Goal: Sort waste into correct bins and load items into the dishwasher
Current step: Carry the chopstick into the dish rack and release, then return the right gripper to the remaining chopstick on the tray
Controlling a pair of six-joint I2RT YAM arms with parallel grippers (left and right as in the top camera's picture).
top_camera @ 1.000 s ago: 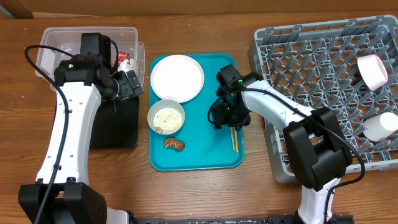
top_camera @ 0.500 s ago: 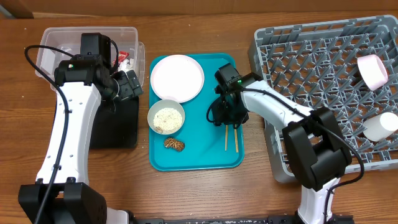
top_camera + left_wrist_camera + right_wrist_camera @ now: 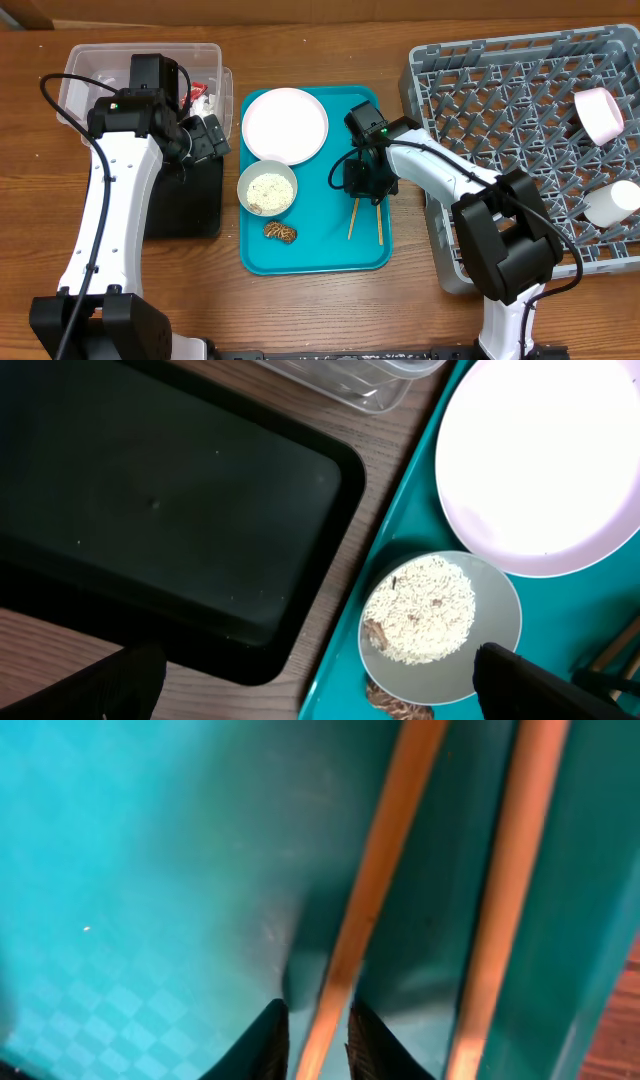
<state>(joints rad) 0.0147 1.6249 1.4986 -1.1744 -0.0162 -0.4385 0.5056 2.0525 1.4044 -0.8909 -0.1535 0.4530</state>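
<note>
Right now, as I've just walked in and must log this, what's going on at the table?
The right gripper is down on the teal tray, its fingers close either side of one chopstick; whether they grip it is unclear. The second chopstick lies beside it. The left gripper hangs open by the black tray, holding nothing. The plate, rice bowl and brown lump sit on the teal tray.

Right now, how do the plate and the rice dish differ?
The plate is larger than the rice dish. The plate is empty; the rice dish holds whitish grains. The plate sits at the tray's far end, the rice dish nearer its middle. The plate is white, the rice dish grey; both are round and on the tray.
</note>
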